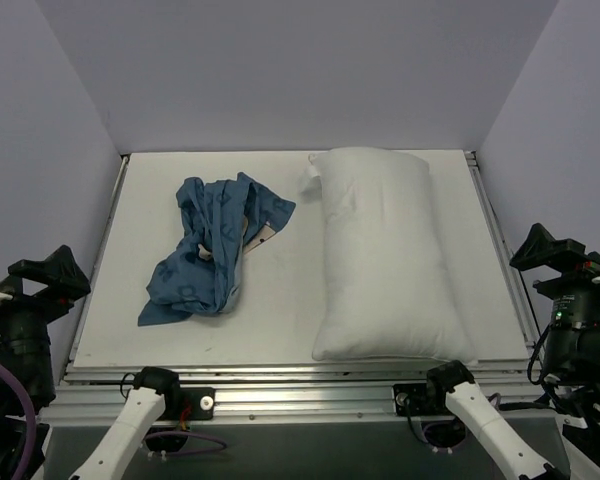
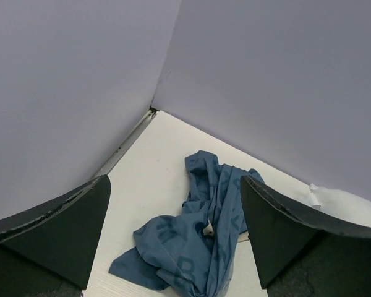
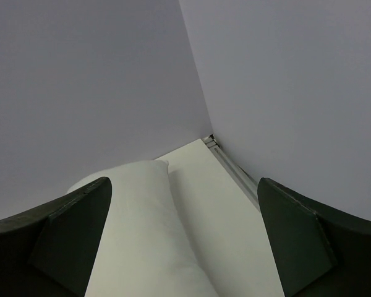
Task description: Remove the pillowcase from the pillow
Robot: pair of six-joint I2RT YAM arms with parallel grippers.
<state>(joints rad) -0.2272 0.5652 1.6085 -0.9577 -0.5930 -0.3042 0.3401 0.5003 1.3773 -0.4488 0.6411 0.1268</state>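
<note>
The blue pillowcase point(image 1: 215, 250) lies crumpled in a heap on the left half of the white table point(image 1: 280, 310), apart from the pillow. The bare white pillow point(image 1: 385, 260) lies lengthwise on the right half, its small tag point(image 1: 310, 178) at the far left corner. My left gripper point(image 1: 42, 278) hangs beyond the table's left edge, open and empty. In the left wrist view the pillowcase point(image 2: 198, 229) shows between the spread fingers of that gripper point(image 2: 174, 185). My right gripper point(image 1: 562, 258) hangs off the right edge, open and empty. Its wrist view frames the pillow point(image 3: 136, 235) between the fingers of the gripper point(image 3: 184, 185).
Grey walls point(image 1: 300, 70) enclose the table at the back and on both sides. A metal rail point(image 1: 500, 240) runs along the right edge, and another crosses the front point(image 1: 300, 375) above the arm bases. A strip of bare tabletop separates the pillowcase from the pillow.
</note>
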